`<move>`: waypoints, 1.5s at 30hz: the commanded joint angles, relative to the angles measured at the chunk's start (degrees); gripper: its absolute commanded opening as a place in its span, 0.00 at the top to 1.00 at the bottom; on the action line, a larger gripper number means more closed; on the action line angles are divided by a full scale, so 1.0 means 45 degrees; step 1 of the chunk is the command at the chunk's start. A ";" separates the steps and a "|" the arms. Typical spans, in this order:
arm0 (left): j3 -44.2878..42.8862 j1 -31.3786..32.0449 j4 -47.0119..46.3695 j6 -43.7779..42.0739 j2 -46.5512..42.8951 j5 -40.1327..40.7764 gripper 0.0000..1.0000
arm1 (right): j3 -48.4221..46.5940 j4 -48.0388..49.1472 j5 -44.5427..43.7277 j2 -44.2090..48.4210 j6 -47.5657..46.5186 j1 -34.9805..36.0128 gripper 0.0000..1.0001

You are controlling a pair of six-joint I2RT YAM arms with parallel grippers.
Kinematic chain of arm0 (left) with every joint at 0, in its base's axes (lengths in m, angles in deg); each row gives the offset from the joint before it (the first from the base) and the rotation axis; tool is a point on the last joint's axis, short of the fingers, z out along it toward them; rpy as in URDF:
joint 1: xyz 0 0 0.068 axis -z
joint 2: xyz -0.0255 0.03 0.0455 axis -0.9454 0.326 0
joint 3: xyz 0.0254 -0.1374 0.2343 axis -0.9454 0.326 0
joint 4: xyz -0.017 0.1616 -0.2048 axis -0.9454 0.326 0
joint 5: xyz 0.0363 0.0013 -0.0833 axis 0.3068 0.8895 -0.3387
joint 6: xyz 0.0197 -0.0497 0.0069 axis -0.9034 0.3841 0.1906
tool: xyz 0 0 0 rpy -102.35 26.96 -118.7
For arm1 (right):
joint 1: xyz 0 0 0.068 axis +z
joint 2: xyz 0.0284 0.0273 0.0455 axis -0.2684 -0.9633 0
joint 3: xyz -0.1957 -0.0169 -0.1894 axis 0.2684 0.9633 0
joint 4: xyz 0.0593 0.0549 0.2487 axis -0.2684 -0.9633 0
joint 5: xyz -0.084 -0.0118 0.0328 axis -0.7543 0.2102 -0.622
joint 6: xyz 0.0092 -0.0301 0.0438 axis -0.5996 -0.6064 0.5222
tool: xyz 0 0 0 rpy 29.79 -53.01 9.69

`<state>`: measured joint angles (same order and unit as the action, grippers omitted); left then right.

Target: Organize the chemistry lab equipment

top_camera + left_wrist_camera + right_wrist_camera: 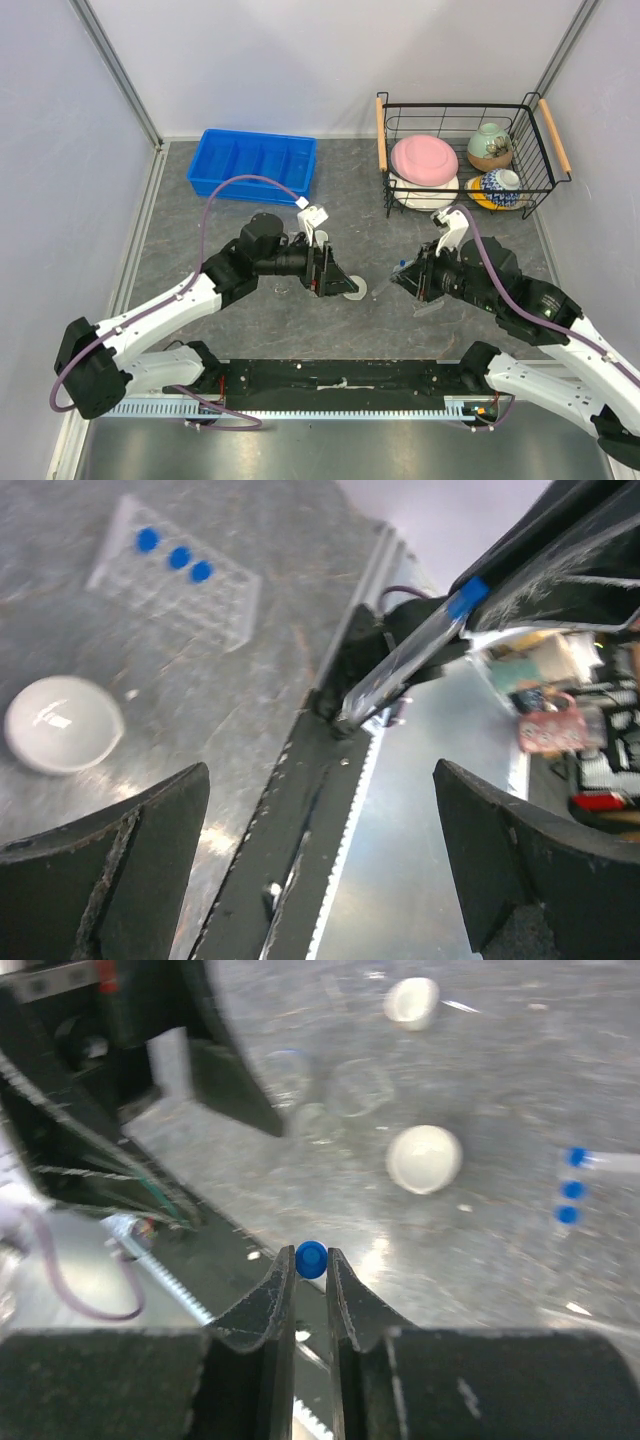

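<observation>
Right gripper (310,1258) pinching tube (405,655) aloft between arms, left gripper (320,770) spread wide nearby: racking step in hand, next likely needing tube carried upright to a free hole in rack (175,585).

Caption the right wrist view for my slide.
Right hand pinches a blue-capped tube over the table, two white dishes beyond.

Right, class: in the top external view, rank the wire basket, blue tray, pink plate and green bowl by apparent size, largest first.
1. wire basket
2. blue tray
3. pink plate
4. green bowl
All sit toward the table's far side, so nearness to the camera hardly skews the order.
</observation>
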<state>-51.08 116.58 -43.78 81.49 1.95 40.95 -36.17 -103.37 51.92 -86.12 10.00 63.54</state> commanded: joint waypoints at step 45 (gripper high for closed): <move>0.0974 -0.0017 0.4575 -0.1164 -0.2231 0.4573 0.00 | 0.3544 0.0525 -1.0013 -0.2862 0.3840 0.0845 1.00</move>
<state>-46.79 116.58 -22.30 78.16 -7.14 60.38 -20.17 -104.16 8.18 -98.63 27.92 67.12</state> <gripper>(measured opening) 0.994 0.196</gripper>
